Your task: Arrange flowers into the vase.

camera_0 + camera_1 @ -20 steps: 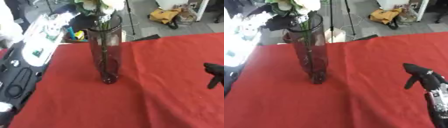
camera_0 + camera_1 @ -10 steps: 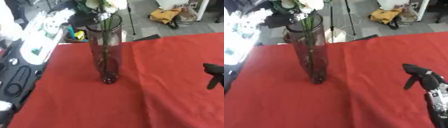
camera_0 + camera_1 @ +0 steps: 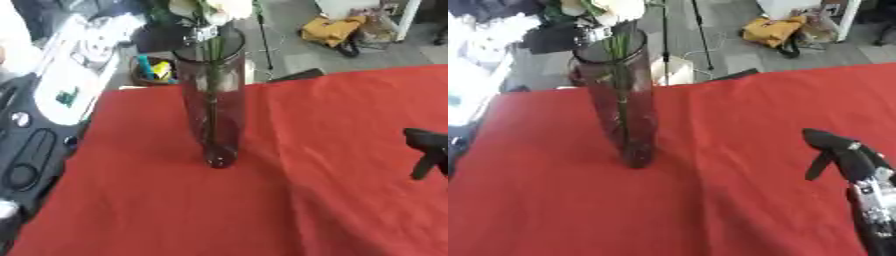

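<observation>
A tall dark glass vase (image 3: 213, 102) stands upright on the red tablecloth (image 3: 280, 200), left of centre. White flowers (image 3: 610, 8) on green stems stand in it, their heads above the rim at the top edge. My right hand (image 3: 842, 153) rests at the right edge, well apart from the vase, its black fingers relaxed and holding nothing. My left hand is partly in view at the flower stems, by the vase's rim.
My black and white left arm reaches in over the table's left edge. Past the far edge are a tripod (image 3: 697, 35), a yellow bag (image 3: 328, 32) and a small bin (image 3: 153, 70) on the floor.
The camera has shifted slightly. The vase, the flowers and my right hand stay where they were.
</observation>
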`<state>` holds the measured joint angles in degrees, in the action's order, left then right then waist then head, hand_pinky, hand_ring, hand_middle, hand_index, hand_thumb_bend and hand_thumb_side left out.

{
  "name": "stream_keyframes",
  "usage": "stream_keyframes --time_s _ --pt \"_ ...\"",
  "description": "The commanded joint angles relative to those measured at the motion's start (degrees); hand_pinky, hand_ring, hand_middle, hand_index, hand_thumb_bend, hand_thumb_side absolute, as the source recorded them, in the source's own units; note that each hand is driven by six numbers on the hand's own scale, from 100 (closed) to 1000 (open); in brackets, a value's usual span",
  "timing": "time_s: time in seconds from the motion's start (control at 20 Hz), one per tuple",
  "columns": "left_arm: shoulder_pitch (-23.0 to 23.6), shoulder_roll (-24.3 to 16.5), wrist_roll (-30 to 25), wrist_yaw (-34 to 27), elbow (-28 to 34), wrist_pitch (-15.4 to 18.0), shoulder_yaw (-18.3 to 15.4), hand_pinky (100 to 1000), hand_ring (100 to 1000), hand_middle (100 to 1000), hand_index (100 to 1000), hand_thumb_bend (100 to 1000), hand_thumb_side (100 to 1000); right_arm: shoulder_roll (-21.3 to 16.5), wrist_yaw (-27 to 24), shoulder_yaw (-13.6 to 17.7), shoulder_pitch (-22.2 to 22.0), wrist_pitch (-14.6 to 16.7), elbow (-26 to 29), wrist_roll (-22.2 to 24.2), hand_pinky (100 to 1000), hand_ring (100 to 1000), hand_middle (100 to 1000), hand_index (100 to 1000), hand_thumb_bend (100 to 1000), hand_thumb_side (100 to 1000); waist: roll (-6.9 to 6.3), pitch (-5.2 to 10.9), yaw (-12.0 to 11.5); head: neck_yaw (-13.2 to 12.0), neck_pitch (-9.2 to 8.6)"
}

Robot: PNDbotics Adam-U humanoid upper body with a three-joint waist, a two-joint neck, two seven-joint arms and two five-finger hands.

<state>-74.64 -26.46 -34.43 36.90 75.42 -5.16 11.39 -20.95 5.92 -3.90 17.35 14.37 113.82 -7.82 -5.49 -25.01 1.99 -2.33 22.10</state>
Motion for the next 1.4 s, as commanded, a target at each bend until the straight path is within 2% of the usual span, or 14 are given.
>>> stream_keyframes --time_s 0.05,0.75,1.4 --pt "-0.81 -2.23 -1.75 0.9 1.44 0.18 -1.11 1000 1000 1000 1000 386 1000 -0.81 -0.22 0.31 0.24 -0.06 0.77 -0.03 858 845 377 753 100 1000 0.27 1.81 -0.14 0.27 -0.21" --pt "1.87 -6.32 -5.79 -0.11 4.55 -0.64 -1.23 1000 1000 1000 1000 372 1000 -1.02 -0.74 0.76 -0.44 0.24 0.77 -0.56 856 844 379 752 100 1000 0.9 2.69 -1.17 1.34 0.57" --pt "5.96 -10.73 -5.95 -2.3 9.31 -2.77 -2.95 1000 1000 1000 1000 325 1000 -1.09 -0.78 1.44 -1.07 1.1 0.77 -1.53 854 843 381 752 100 1000 1.95 3.02 -2.53 2.53 1.8"
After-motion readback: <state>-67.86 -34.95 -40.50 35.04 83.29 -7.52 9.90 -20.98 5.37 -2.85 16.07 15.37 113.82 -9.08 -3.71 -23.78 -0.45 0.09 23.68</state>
